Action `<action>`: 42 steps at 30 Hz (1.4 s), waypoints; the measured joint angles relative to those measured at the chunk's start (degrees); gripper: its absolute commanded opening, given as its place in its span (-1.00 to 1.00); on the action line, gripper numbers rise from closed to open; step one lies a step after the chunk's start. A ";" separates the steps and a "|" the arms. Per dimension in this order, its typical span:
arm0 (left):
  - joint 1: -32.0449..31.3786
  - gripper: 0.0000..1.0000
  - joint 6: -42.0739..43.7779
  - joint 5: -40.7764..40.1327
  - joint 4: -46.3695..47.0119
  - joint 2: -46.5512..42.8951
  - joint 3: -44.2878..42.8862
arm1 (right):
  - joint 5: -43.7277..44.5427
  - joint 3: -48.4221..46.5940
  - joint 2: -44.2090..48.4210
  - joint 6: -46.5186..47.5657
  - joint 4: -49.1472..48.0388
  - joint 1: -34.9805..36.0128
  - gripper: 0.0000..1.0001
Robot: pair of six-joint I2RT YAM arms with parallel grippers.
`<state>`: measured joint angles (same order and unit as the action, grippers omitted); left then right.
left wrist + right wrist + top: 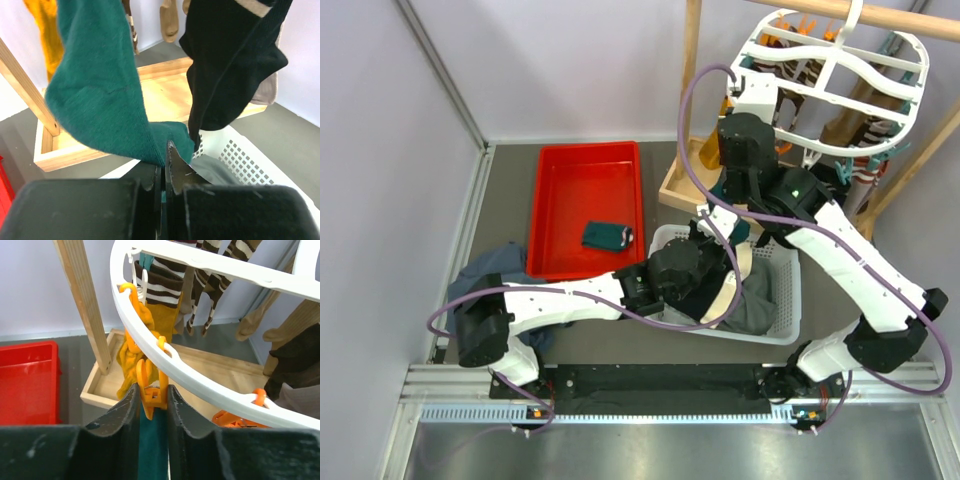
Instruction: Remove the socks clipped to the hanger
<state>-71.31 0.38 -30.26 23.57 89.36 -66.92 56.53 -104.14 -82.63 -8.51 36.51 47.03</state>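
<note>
This is a robotics lab cell dressed up as a laundry corner rather than a lived-in home. A white-and-black left arm (pixel 560 298) and right arm (pixel 850 265) are bolted to an aluminium rail (pixel 450 378) along the near edge of a dark grey bench (pixel 510 200). Purple cables (pixel 683 120) loop off the arms. Plain pale wall panels (pixel 580 60) close the left and far sides. The household goods are few. A red tray (pixel 585 190) sits far left and a white perforated basket (pixel 790 290) is nearer the middle. At far right a light wooden rack (pixel 692 80) carries a white hanger (pixel 200 260) with orange clips (pixel 150 385) and small socks (pixel 150 285).
</note>
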 measured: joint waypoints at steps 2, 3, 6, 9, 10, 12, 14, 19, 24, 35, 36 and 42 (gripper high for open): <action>0.00 -1.00 0.00 -0.02 -0.02 -0.02 0.07 | -0.07 0.68 0.17 0.70 -1.11 -0.24 -0.71; 0.00 -1.00 0.00 -0.02 0.00 -0.02 0.15 | -0.24 0.81 0.24 1.01 -1.53 -0.35 -0.71; 0.00 -1.00 -0.02 -0.57 0.04 -0.28 0.92 | -0.94 1.36 0.96 1.53 -2.36 -0.76 -0.71; 0.00 -1.00 -0.52 -2.14 0.20 -0.70 1.97 | -1.95 1.38 1.92 1.84 -2.49 -0.83 -0.71; 0.00 -1.00 -0.83 -2.84 0.26 -1.01 2.73 | -2.43 1.38 2.38 1.90 -2.49 -0.90 -0.71; 0.17 -1.00 -1.81 -4.28 0.15 -2.12 4.83 | -3.58 1.49 3.34 1.90 -2.38 -1.18 -0.71; 0.72 -1.00 -2.95 -5.49 -0.55 -3.50 6.64 | -5.07 2.36 4.72 1.86 -2.40 -1.66 -0.70; 7.15 -1.00 -8.98 -5.14 -5.07 -9.49 10.40 | -8.92 5.11 8.52 1.86 -1.64 -3.48 -0.66; 21.27 -1.00 -17.27 -2.93 -11.43 -15.23 11.37 | -12.09 8.33 12.44 1.88 -0.85 -4.85 -0.64; 34.32 0.46 -27.10 5.27 -22.67 -10.21 11.89 | -17.38 15.02 19.98 3.98 -0.52 -9.31 -0.59; 34.60 0.52 -27.96 5.66 -23.56 -9.46 11.89 | -17.70 15.34 20.35 4.24 -0.59 -9.55 -0.59; 34.93 0.85 -26.45 13.99 -25.55 -8.74 10.49 | -19.69 15.65 21.62 5.44 -0.61 -10.47 -0.58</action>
<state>-36.38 -26.06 -16.27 -1.98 80.62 -56.42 36.84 -88.49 -61.01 -3.07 35.90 36.56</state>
